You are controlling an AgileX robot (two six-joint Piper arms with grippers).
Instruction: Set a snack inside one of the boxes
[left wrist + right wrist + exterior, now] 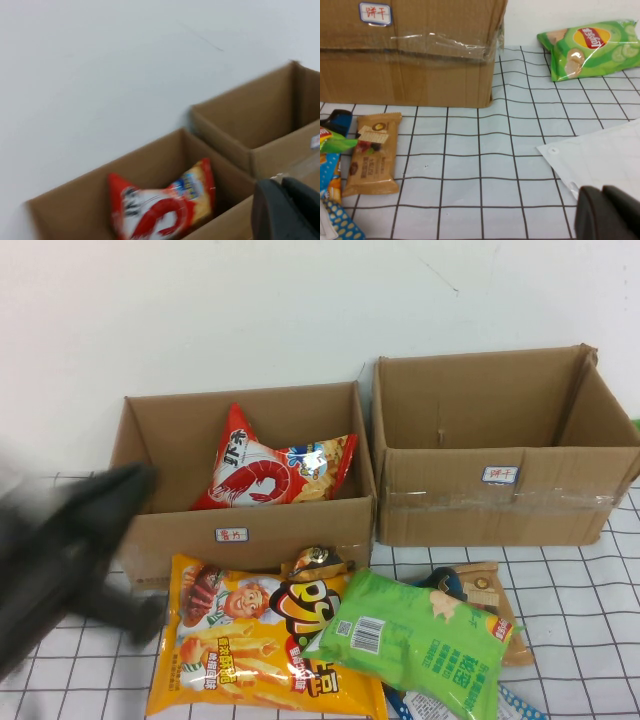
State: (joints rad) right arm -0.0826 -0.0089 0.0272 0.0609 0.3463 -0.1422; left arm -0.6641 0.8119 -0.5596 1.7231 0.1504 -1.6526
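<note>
Two open cardboard boxes stand at the back. The left box (150,530) holds a red shrimp-snack bag (265,475). The right box (450,510) looks empty. An orange chips bag (240,650) and a green bag (420,640) lie in front of them. My left gripper (135,480) is blurred at the left box's front-left corner. In the left wrist view it (282,187) is shut and empty, in front of the left box (150,160) and the red bag (160,210). My right gripper (602,192) is shut and empty, well above the checked cloth; it is out of the high view.
A brown snack bar (372,152) lies near the right box's front corner. A green Lay's bag (592,47) lies to the right of that box. A white sheet (600,155) lies by my right gripper. More packets sit under the green bag.
</note>
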